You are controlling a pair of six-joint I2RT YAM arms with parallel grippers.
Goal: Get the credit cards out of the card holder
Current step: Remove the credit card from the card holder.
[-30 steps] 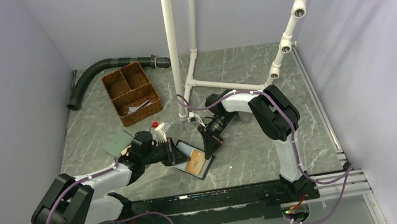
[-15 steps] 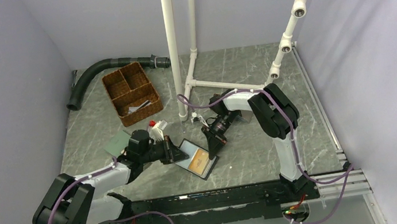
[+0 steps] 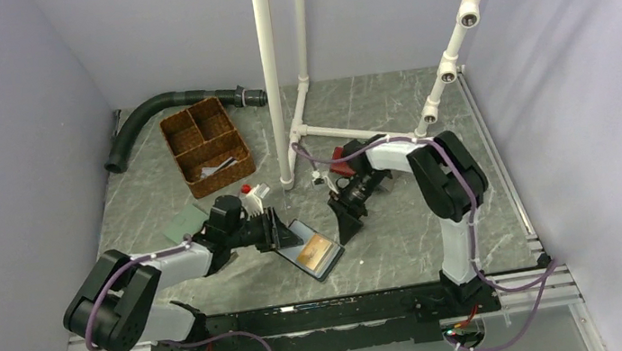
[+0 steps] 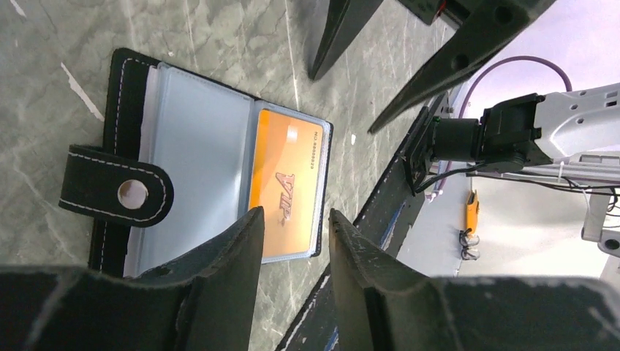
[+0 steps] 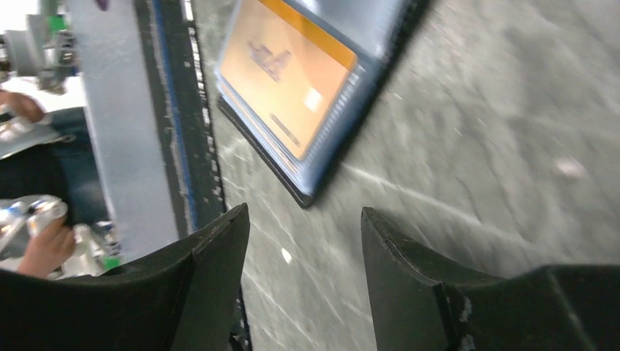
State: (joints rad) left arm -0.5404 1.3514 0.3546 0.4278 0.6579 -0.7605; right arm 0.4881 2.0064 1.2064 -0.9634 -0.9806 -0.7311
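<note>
The card holder (image 3: 301, 236) lies open on the table between my two grippers. In the left wrist view its black-edged cover (image 4: 128, 102) holds a light blue panel and an orange-yellow credit card (image 4: 285, 186) in the other half, and a snap strap (image 4: 117, 194) lies across the left edge. The dark card is hidden. My left gripper (image 4: 296, 214) is open and empty, just above the holder's left side (image 3: 277, 231). My right gripper (image 5: 303, 212) is open and empty, over bare table right of the holder (image 3: 346, 222). The orange card also shows in the right wrist view (image 5: 285, 80).
A wicker basket (image 3: 205, 146), a black hose (image 3: 155, 111) and a white pipe frame (image 3: 272, 81) stand at the back. A green wallet (image 3: 185, 222) lies behind my left arm. A red item (image 3: 343, 155) shows behind my right arm. A small white, red-capped item (image 3: 250, 198) sits near my left wrist.
My left gripper has barely moved. My right gripper has drawn back to the right, away from the holder. The holder has shifted slightly right.
</note>
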